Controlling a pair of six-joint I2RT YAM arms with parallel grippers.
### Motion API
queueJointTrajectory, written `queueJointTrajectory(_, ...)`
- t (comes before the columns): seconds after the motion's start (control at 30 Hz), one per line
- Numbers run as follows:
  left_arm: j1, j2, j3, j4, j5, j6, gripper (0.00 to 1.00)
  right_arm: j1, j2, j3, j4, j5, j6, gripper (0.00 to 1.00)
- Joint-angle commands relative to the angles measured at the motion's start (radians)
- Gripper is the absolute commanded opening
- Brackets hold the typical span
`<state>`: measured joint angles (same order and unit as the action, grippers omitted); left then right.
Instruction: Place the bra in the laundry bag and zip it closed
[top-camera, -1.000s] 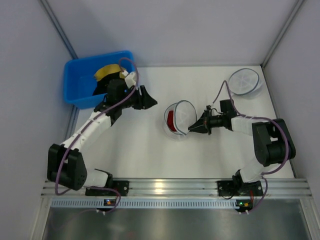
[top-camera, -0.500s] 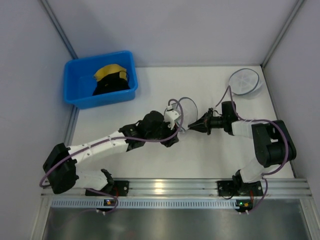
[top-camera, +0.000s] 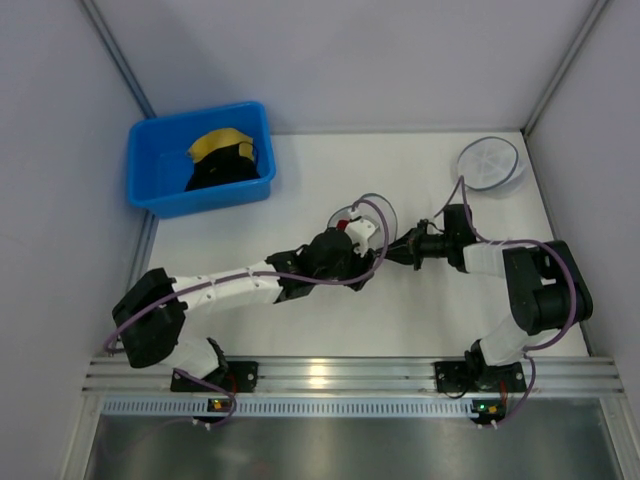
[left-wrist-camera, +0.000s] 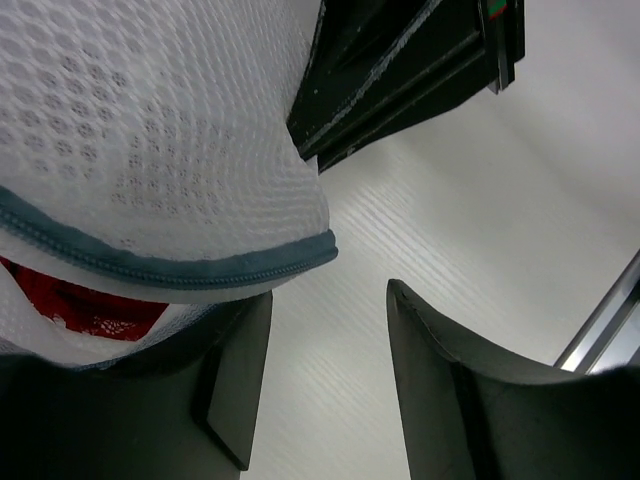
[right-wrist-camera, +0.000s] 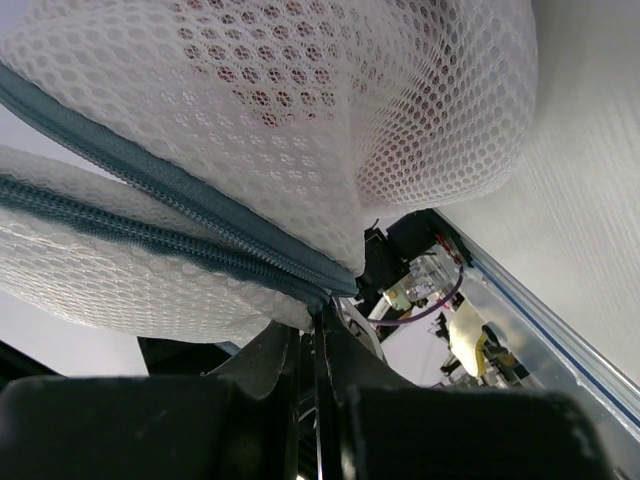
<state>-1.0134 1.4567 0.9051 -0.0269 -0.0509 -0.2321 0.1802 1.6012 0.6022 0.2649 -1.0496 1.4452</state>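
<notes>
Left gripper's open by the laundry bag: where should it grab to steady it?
Probably the blue-grey zipper rim of the laundry bag, from the side opposite the right gripper, which pinches its far end. It juts as a lip above the open left gripper, over the bra.

A blue bin (top-camera: 150, 172) at the far left of the white table (top-camera: 300, 325) holds a yellow garment (top-camera: 214, 143) atop a black garment (top-camera: 226, 170), a spoked mesh bag (top-camera: 489, 163) lies far right, and a metal rail (top-camera: 330, 375) lines the near edge
</notes>
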Motion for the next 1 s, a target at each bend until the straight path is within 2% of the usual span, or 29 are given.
queueJointTrajectory(0.0, -0.005, 0.022, 0.046, 0.119, -0.061, -0.027, 0.56, -0.002, -0.038, -0.005, 0.02, 0.023, 0.037, 0.0)
queueJointTrajectory(0.17, -0.005, 0.056, 0.054, 0.173, -0.093, -0.049, 0.57, 0.027, -0.064, -0.015, 0.025, 0.039, 0.081, 0.0)
queueJointTrajectory(0.3, -0.004, 0.08, 0.045, 0.231, -0.136, -0.021, 0.51, 0.03, -0.064, -0.019, 0.03, 0.039, 0.095, 0.0)
queueJointTrajectory(0.43, 0.007, 0.09, 0.044, 0.234, -0.135, -0.012, 0.35, 0.031, -0.067, -0.018, 0.027, 0.039, 0.093, 0.0)
queueJointTrajectory(0.47, 0.013, 0.087, 0.043, 0.229, -0.13, -0.012, 0.24, 0.031, -0.07, -0.015, 0.011, 0.04, 0.087, 0.0)
queueJointTrajectory(0.57, 0.021, 0.076, 0.04, 0.205, -0.11, -0.018, 0.06, 0.03, -0.076, -0.007, -0.018, 0.049, 0.063, 0.0)
queueJointTrajectory(0.63, 0.022, 0.054, 0.032, 0.173, -0.101, -0.018, 0.0, 0.028, -0.078, -0.001, -0.041, 0.054, 0.044, 0.0)
queueJointTrajectory(0.97, 0.07, -0.111, -0.049, 0.022, -0.029, -0.009, 0.0, -0.036, -0.086, 0.09, -0.337, 0.117, -0.195, 0.0)
